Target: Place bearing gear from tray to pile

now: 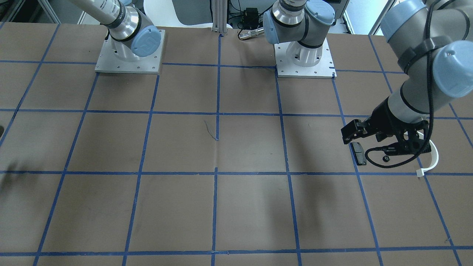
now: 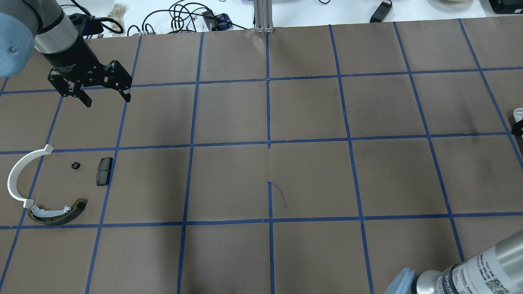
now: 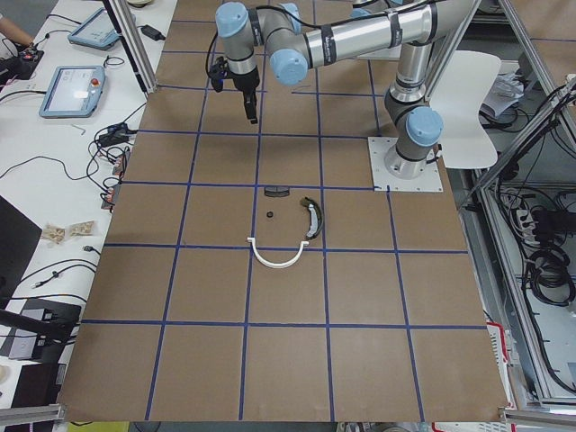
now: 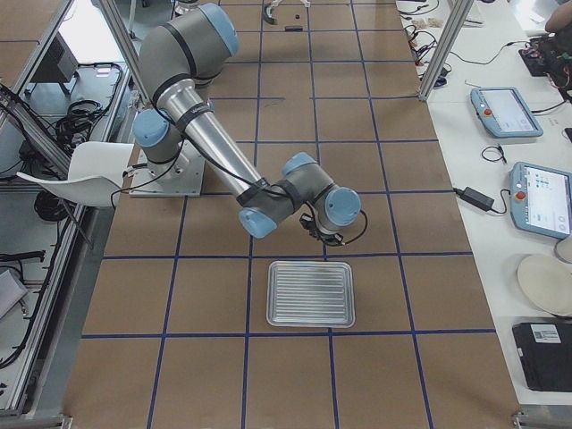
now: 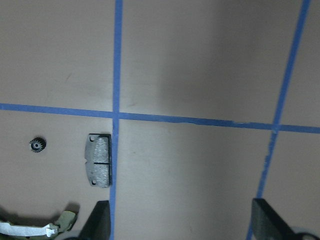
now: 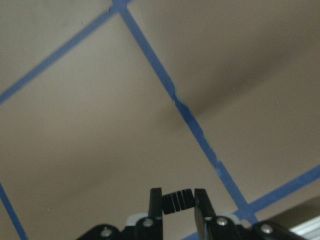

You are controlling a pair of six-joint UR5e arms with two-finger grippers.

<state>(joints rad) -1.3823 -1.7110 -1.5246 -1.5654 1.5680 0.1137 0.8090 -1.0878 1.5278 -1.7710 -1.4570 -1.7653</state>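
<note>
Brown table with blue tape grid: bottom centre of the right wrist view, right gripper pinches a small black gear by its ribbed rim, likely light, hard, slippery; left gripper, upper-left overhead, spread wide.

Silver-grey tube arms, pale blue round joint caps. Square metal base plates with small screws. Black cable strapped along left arm. Left tool black, silver screws. Right arm carries printed label, QR code.

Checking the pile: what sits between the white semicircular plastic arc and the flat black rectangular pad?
A small black toothed gear, touching neither white arc nor black pad, in the overhead view.
</note>
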